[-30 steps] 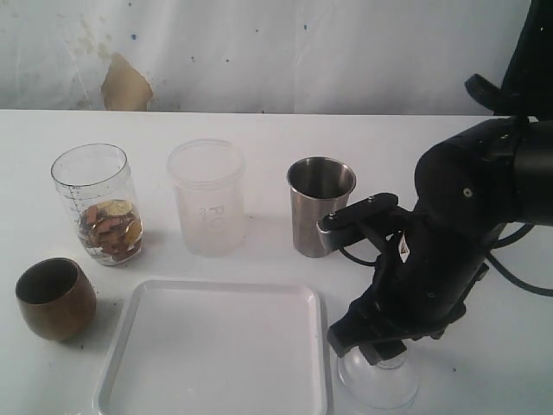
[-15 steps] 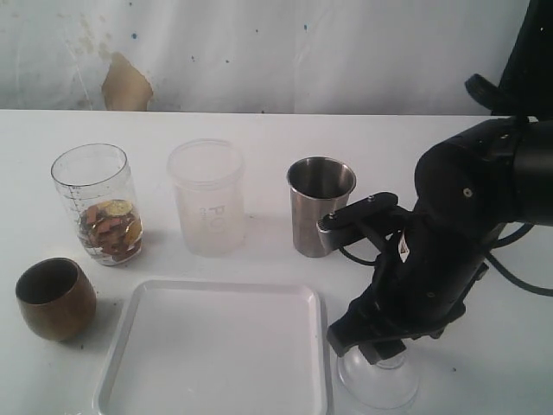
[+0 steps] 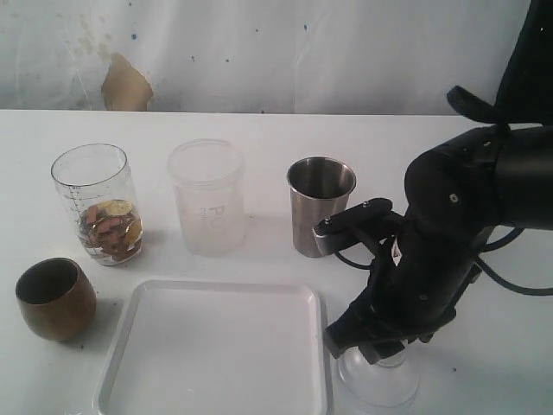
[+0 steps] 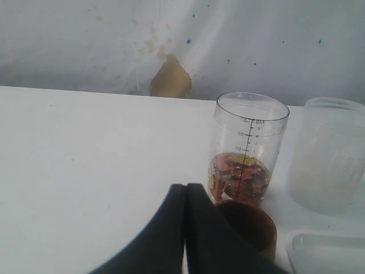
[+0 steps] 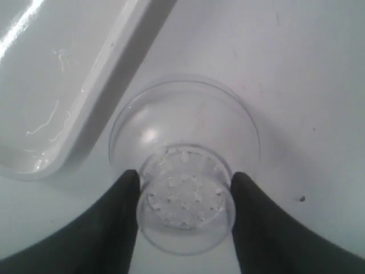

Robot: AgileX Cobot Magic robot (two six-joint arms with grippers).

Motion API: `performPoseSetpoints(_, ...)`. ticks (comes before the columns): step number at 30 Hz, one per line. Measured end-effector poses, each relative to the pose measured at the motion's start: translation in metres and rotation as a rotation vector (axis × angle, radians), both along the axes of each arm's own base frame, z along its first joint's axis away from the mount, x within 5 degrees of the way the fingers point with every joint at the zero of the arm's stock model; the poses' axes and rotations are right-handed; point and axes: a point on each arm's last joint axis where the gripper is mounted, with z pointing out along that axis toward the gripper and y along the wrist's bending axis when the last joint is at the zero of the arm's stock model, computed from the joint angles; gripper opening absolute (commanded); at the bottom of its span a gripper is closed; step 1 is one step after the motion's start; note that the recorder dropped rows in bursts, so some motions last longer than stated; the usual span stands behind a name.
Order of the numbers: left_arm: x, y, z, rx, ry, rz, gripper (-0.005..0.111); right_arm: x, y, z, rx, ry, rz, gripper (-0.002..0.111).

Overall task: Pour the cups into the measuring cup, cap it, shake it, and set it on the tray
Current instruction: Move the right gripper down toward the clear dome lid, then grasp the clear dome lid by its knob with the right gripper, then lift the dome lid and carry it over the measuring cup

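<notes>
Bright, flat, diffuse light. The white counter [image 3: 259, 138] is nearly blown out, with low contrast. Soft short shadows fall right of the brown-gold cup [image 3: 55, 298]. Glare streaks show on the tray [image 5: 34, 34], with a small highlight on the clear lid [image 5: 185, 197]. The left end effector [image 4: 185, 191] is blurred, close to the lens. All views are soft and slightly noisy.

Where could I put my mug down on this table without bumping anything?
The tray is bare inside. Open table runs behind the measuring cup, frosted tumbler and steel tumbler, up to the wall. Crowded: right of the tray, where the right gripper grips a clear lid, and the left front, where the brown cup sits near the measuring cup.
</notes>
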Motion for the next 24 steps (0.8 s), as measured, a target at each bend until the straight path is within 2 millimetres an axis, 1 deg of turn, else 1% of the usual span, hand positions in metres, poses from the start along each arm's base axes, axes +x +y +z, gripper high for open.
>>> performPoseSetpoints(4, 0.000, 0.000, 0.000, 0.000, 0.000, 0.000, 0.000, 0.000, 0.000, 0.000, -0.001, 0.002, -0.002, 0.002)
performPoseSetpoints(5, 0.000, 0.000, 0.000, 0.000, 0.000, 0.000, 0.000, -0.001, 0.000, 0.000, -0.003, 0.007, -0.002, 0.000)
performPoseSetpoints(8, 0.000, 0.000, 0.000, 0.000, 0.000, 0.000, 0.000, -0.001, -0.001, 0.003, -0.014, 0.024, 0.003, 0.000)
performPoseSetpoints(11, 0.000, 0.000, 0.000, 0.000, 0.000, 0.000, 0.000, 0.001, 0.001, 0.013, -0.008, 0.012, 0.010, 0.000)
performPoseSetpoints(14, 0.000, 0.000, 0.000, 0.000, 0.000, 0.000, 0.000, 0.003, 0.002, 0.033, 0.008, -0.019, 0.019, 0.000)
performPoseSetpoints(18, 0.000, 0.000, 0.000, 0.000, 0.000, 0.000, 0.000, 0.007, 0.007, 0.066, 0.055, -0.046, 0.041, 0.000)
performPoseSetpoints(21, 0.000, 0.000, 0.000, 0.000, 0.000, 0.000, 0.000, 0.013, 0.015, 0.092, 0.111, -0.068, 0.062, 0.000)
performPoseSetpoints(24, 0.000, 0.000, 0.000, 0.000, 0.000, 0.000, 0.000, 0.023, 0.028, 0.114, 0.142, -0.084, 0.091, 0.000)
